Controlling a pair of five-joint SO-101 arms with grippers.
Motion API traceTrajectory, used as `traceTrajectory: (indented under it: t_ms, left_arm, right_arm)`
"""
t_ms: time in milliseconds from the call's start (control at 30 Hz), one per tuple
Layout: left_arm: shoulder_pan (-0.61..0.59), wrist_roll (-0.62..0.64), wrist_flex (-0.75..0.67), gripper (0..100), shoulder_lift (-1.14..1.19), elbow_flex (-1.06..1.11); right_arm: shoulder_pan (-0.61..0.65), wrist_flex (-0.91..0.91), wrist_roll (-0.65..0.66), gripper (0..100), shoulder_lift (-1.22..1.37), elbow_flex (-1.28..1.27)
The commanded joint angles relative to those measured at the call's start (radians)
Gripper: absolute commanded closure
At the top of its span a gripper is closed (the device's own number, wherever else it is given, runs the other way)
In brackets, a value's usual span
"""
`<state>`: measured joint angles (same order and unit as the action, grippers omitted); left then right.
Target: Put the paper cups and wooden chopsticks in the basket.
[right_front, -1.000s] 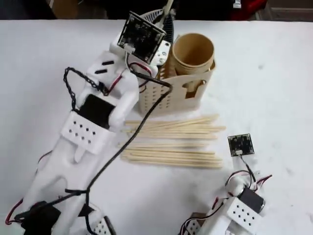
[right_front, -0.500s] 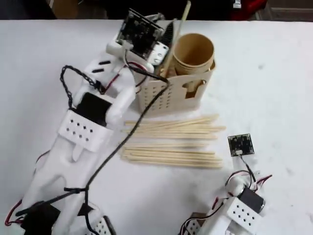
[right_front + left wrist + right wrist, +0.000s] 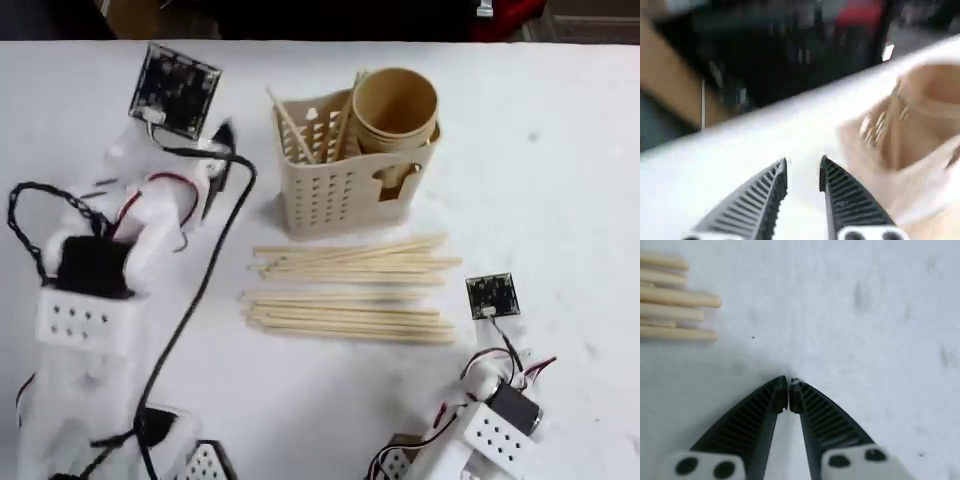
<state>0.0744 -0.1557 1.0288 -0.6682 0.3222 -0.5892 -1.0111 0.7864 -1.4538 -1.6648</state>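
**Loose chopsticks lie end-on to the right pincer, which is the nearer one**

The white table [image 3: 560,150] carries everything, and its surface looks flat and matt. Beyond its far edge the room is dark, with something red at the back.

The left arm [image 3: 110,260] stands on the left side of the table. The right arm [image 3: 495,420] is low at the near edge.

The basket [image 3: 330,195] stands upright toward the far side. The paper cups [image 3: 395,100] are stacked in its right part, and a few sticks lean in the part beside them.

Most of the chopsticks [image 3: 350,315] lie on the table in front of the basket, in two flat bundles near each other. Their long axis runs across the table, parallel to the front wall of the basket.

The left pincer [image 3: 802,167] is open by a narrow gap and holds nothing. It is beside the left wall of the basket and apart from the loose sticks.

The right pincer [image 3: 788,385] is closed almost tip to tip and holds nothing. It points down at bare table, just off the right ends of the nearer bundle.

In my judgement the right pincer must open and meet the sticks across their length, not along it.
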Motion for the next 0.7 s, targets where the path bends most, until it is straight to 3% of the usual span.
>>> traceTrajectory:
  t_ms: [0, 133, 200, 400, 667]
  left_arm:
    - [-0.094, 0.003, -0.127, 87, 0.025, 0.302]
    - [-0.081, 0.005, -0.358, 87, 0.119, 0.529]
    - [-0.071, -0.015, -0.370, 87, 0.179, 0.525]
    - [-0.007, -0.046, -0.232, 87, 0.383, 0.362]
    - [0.012, -0.285, -0.083, 88, 0.458, 0.282]
  right_arm:
    - [-0.019, 0.016, 0.012, 97.4, -0.005, 0.003]
    - [-0.019, 0.016, 0.012, 97.4, -0.005, 0.003]
    - [-0.019, 0.016, 0.012, 97.4, -0.005, 0.003]
    - [-0.019, 0.016, 0.012, 97.4, -0.005, 0.003]
    - [-0.019, 0.016, 0.012, 97.4, -0.005, 0.003]
